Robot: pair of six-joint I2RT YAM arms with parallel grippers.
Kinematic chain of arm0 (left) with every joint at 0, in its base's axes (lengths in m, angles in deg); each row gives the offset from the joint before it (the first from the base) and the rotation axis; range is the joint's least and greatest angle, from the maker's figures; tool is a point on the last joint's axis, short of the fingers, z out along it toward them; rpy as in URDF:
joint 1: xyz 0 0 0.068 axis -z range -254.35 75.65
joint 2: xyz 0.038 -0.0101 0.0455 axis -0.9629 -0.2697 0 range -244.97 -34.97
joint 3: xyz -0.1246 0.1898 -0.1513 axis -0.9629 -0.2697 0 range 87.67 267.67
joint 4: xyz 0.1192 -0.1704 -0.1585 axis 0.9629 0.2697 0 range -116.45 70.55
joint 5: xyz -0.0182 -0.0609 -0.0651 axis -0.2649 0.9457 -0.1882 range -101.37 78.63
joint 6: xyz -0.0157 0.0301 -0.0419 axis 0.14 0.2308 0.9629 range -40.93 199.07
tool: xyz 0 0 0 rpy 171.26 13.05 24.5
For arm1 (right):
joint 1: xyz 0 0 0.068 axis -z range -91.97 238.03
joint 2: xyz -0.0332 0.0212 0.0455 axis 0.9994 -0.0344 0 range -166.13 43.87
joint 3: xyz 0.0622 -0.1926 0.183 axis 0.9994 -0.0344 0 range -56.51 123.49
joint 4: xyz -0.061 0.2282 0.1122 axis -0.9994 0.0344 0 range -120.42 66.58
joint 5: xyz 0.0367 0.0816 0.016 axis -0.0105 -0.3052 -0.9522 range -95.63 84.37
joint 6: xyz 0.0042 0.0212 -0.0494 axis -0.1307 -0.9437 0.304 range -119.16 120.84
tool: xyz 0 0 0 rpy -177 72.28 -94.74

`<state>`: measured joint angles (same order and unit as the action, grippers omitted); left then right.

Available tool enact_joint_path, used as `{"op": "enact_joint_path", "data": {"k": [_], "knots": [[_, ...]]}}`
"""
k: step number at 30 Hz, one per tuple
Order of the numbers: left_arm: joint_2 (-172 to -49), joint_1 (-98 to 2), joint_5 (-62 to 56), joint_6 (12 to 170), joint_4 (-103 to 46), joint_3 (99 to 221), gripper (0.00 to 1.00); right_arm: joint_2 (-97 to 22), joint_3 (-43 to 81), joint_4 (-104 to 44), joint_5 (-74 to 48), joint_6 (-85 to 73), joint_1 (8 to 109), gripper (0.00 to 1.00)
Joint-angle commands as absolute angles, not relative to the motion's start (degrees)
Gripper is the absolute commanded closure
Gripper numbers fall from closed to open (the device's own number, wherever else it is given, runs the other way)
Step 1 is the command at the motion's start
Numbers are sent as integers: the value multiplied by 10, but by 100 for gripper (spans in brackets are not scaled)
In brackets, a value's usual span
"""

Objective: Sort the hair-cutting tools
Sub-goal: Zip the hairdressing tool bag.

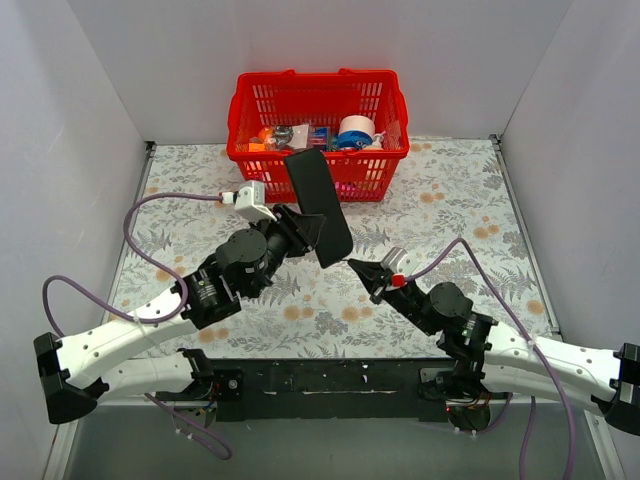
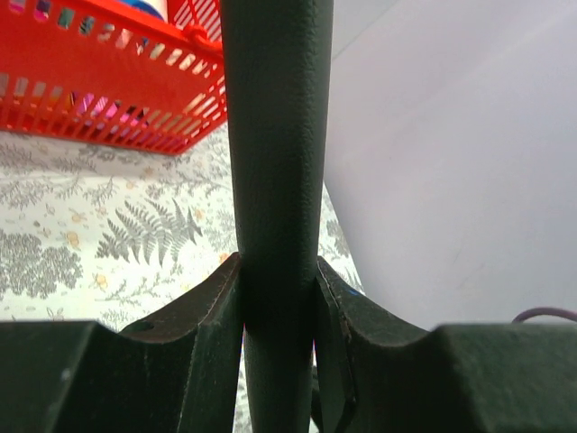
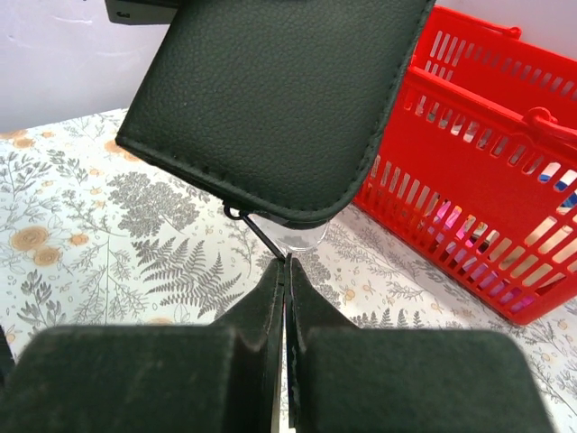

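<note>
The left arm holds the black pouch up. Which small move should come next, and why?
Probably the right gripper should draw the zipper pull along the edge of the pouch. Its jaws are shut on the pull, the left gripper clamps the pouch in the air, and the pouch looks closed.

Slim black stick (image 3: 255,235): short, thin, slanted; upper end touching lower edge of black pouch (image 3: 270,99), lower end pinched between closed tips of right end effector (image 3: 286,267); pale translucent bit (image 3: 303,237) just behind, under pouch edge, possibly a scissor loop, cannot tell
</note>
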<state>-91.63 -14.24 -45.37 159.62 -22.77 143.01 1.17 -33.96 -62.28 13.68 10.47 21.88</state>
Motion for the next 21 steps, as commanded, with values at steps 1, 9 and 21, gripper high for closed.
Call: {"op": "enact_joint_path", "data": {"k": [1, 9, 21], "knots": [[-869, -145, -425, 1619, -200, 1458, 100, 44, -352, -562, 164, 93, 220, 99], [-841, -144, -423, 1629, -206, 1435, 100, 39, -343, -543, 96, 61, 219, 99], [-832, -144, -413, 1639, -199, 1433, 100, 45, -281, -435, 134, 54, 216, 46]]}}
